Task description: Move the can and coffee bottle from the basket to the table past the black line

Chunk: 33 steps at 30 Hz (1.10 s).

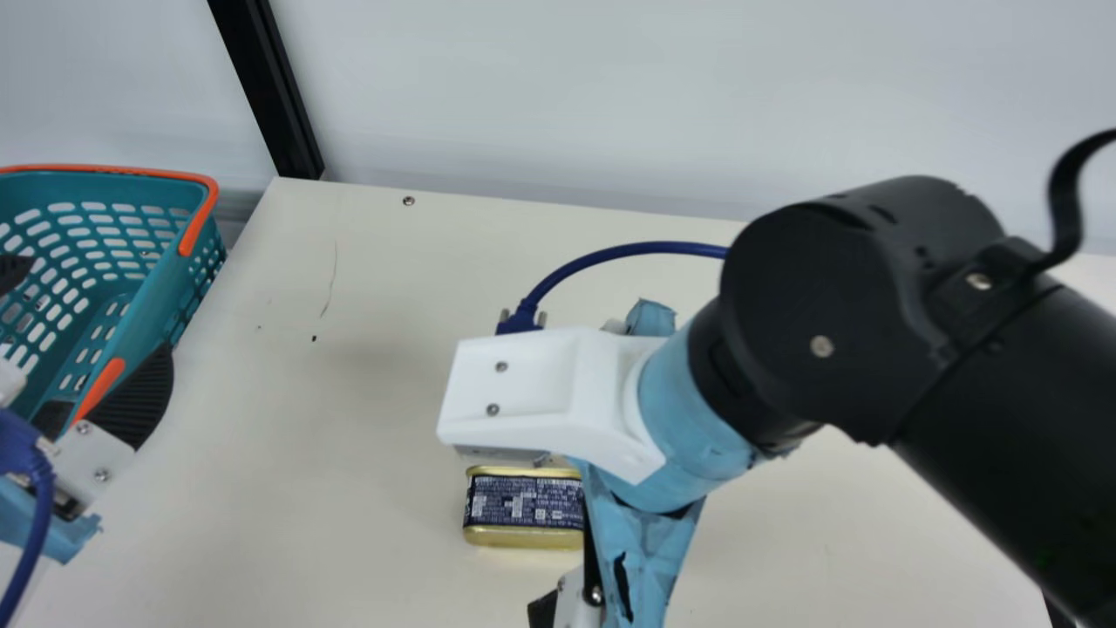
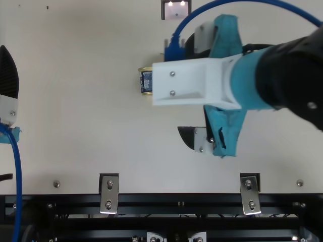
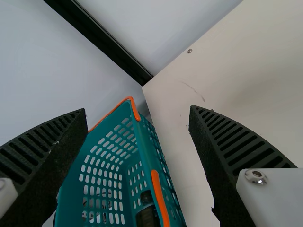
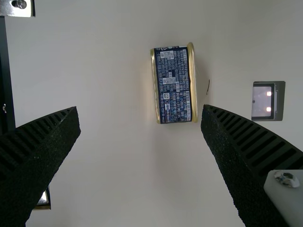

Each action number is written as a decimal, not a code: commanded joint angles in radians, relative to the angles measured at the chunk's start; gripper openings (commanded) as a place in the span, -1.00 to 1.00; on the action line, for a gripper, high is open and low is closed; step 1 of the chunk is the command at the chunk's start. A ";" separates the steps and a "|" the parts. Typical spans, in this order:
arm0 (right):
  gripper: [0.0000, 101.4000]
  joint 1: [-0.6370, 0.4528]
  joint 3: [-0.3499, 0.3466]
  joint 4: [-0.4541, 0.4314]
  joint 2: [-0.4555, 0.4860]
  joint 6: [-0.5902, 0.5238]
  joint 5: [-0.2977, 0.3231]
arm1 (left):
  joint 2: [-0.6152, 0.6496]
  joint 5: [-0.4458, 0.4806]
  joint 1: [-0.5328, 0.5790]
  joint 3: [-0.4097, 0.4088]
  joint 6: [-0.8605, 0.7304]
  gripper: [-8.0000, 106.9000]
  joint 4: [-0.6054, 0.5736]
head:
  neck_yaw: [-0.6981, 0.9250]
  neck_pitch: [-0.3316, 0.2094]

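Note:
My left gripper [image 1: 98, 305] stands open at the basket's [image 1: 144, 301] near right side. In the left wrist view, its open fingers [image 3: 137, 111] have the teal basket [image 3: 142, 142] beyond them; a dark-capped bottle [image 3: 147, 210] stands inside, partly cut off. The gold-edged can [image 1: 523, 510] with a dark blue label lies on the table, partly covered by my right arm. From above, my right gripper [image 2: 184, 91] is open, with the can [image 2: 146, 81] beside its white mount. In the right wrist view, the can [image 4: 174, 85] lies beyond the open gripper [image 4: 139, 109], untouched.
The right arm [image 1: 863, 305] stretches across the table's right half. A blue cable [image 1: 628, 251] arcs from its wrist. A dark post [image 1: 270, 87] rises at the back. Metal brackets [image 2: 109, 194] sit along the front edge, and a small plate [image 2: 176, 10] is farther back.

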State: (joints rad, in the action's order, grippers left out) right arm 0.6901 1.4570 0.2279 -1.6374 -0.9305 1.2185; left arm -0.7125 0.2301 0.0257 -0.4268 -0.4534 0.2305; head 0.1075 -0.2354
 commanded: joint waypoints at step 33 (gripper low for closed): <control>1.00 0.084 0.004 -0.129 -0.125 0.066 -0.155 | 0.000 0.000 0.000 0.000 0.000 0.71 0.000 | -0.014 -0.008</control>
State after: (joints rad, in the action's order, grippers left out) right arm 0.7734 1.4578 0.1003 -1.7563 -0.8664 1.0680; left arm -0.7125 0.2301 0.0257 -0.4268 -0.4534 0.2305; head 0.1075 -0.2406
